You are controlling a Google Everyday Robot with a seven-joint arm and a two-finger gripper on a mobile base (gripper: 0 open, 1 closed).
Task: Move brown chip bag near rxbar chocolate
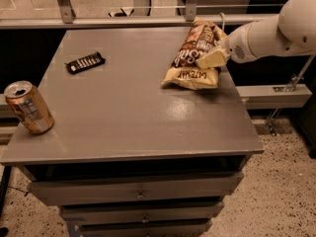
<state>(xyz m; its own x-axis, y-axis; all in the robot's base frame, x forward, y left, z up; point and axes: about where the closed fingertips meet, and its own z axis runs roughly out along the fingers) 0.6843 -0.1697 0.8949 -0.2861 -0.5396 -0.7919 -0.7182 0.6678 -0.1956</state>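
Note:
The brown chip bag (190, 63) lies at the right side of the grey table (128, 112), its far end tilted up off the surface. My gripper (211, 58) reaches in from the right on a white arm (276, 28) and is shut on the bag's right edge. The rxbar chocolate (85, 62), a small flat black bar with white lettering, lies at the table's far left, well apart from the bag.
A copper-coloured drink can (28, 107) stands upright at the table's front left corner. A rail (123, 21) runs along the table's back edge. Drawers (138, 194) sit below the tabletop.

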